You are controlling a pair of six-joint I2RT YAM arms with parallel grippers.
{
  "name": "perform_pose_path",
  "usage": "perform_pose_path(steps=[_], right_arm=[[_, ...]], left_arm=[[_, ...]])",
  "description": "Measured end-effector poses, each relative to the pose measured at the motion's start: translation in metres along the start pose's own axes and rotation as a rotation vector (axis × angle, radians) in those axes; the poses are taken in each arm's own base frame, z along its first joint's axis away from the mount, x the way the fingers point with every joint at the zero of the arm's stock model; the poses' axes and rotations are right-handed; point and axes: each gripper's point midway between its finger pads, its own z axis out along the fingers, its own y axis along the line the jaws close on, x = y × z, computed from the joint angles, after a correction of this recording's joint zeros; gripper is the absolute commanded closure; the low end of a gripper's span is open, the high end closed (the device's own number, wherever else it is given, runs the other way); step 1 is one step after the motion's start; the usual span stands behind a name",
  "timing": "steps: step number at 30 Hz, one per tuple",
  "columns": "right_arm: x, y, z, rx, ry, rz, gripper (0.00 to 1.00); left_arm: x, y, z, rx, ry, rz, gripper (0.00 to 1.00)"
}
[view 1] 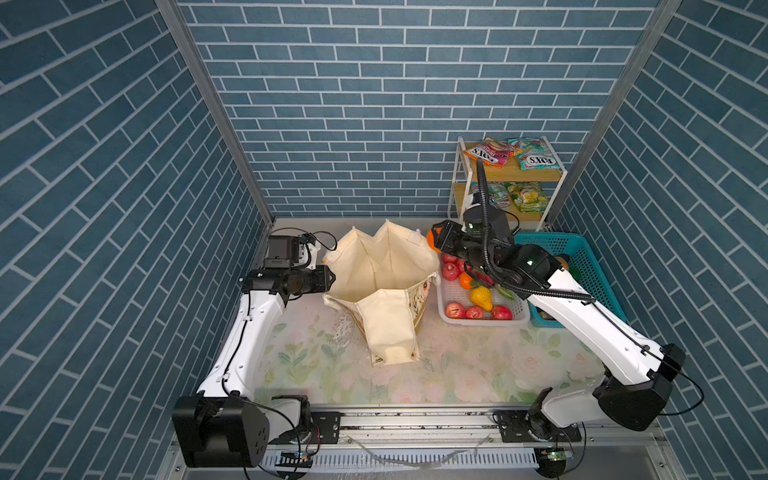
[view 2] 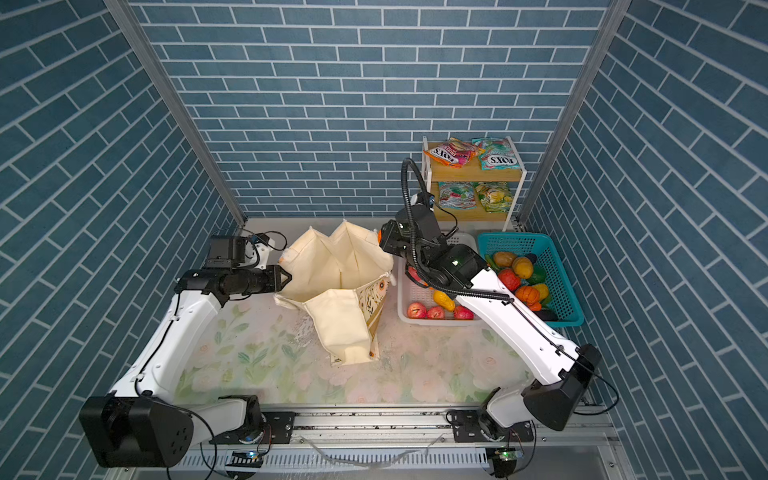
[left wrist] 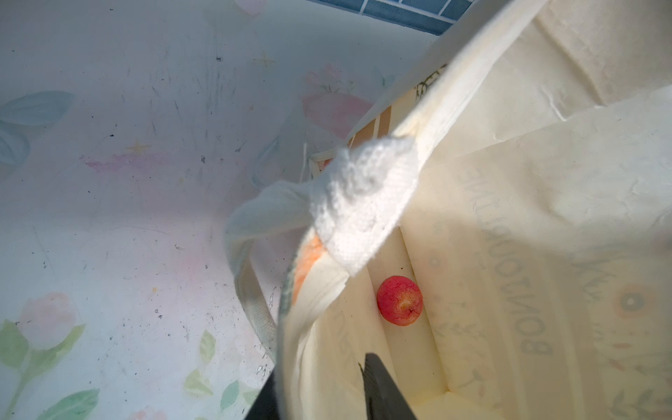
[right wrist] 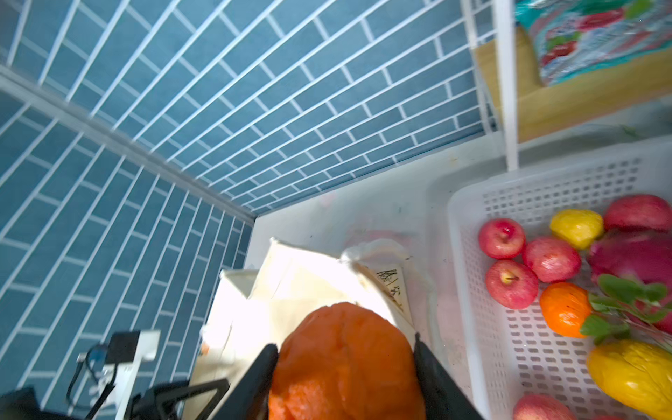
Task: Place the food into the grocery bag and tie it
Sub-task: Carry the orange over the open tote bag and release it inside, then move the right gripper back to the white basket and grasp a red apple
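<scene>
Barely begun: one apple (left wrist: 399, 300) lies at the bottom of the bag (view 1: 390, 324), which stands open on the surface (view 1: 457, 365). The right fingers (right wrist: 440, 385) clamp an orange (right wrist: 345, 363) at the bag's rim. The left fingers (left wrist: 385, 392) pinch the opposite rim. Left to do: the white basket's (view 1: 484, 321) fruit, the teal basket's (view 2: 569, 320) vegetables, the packets (view 1: 486, 153), then tying. Only the left wrist view shows the apple inside; both top views hide the bag's bottom.

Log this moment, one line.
left hand: grips cream canvas tote bag; right hand: holds round orange fruit at its rim; inside: red apple
</scene>
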Motion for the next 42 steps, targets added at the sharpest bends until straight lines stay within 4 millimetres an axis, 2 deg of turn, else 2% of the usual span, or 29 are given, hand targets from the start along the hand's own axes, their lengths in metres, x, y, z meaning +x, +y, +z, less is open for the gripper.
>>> perform_pose_path(steps=[4,9,12,15,19,26,28,32,33,37,42], right_arm=[[0.022,0.038,0.025,-0.054,0.082,-0.111,0.47],[0.075,0.057,0.072,-0.029,0.248,-0.224,0.47],[0.108,0.057,0.095,-0.001,0.35,-0.278,0.47],[0.136,0.05,0.108,0.03,0.436,-0.314,0.46],[0.158,0.039,0.113,0.065,0.51,-0.344,0.45],[0.168,0.03,0.116,0.09,0.548,-0.366,0.4],[0.174,0.026,0.12,0.1,0.562,-0.381,0.32],[0.183,0.017,0.126,0.129,0.582,-0.414,0.02],[0.183,0.015,0.126,0.133,0.582,-0.422,0.01],[0.167,0.025,0.125,0.121,0.532,-0.443,0.01],[0.124,0.046,0.106,0.079,0.404,-0.459,0.01]], left_arm=[[0.0,0.0,0.0,0.0,0.0,0.0,0.64],[0.0,0.0,0.0,0.0,0.0,0.0,0.64],[0.0,0.0,0.0,0.0,0.0,0.0,0.64],[0.0,0.0,0.0,0.0,0.0,0.0,0.64],[0.0,0.0,0.0,0.0,0.0,0.0,0.64],[0.0,0.0,0.0,0.0,0.0,0.0,0.64],[0.0,0.0,0.0,0.0,0.0,0.0,0.64],[0.0,0.0,0.0,0.0,0.0,0.0,0.64],[0.0,0.0,0.0,0.0,0.0,0.0,0.64],[0.0,0.0,0.0,0.0,0.0,0.0,0.64],[0.0,0.0,0.0,0.0,0.0,0.0,0.64]])
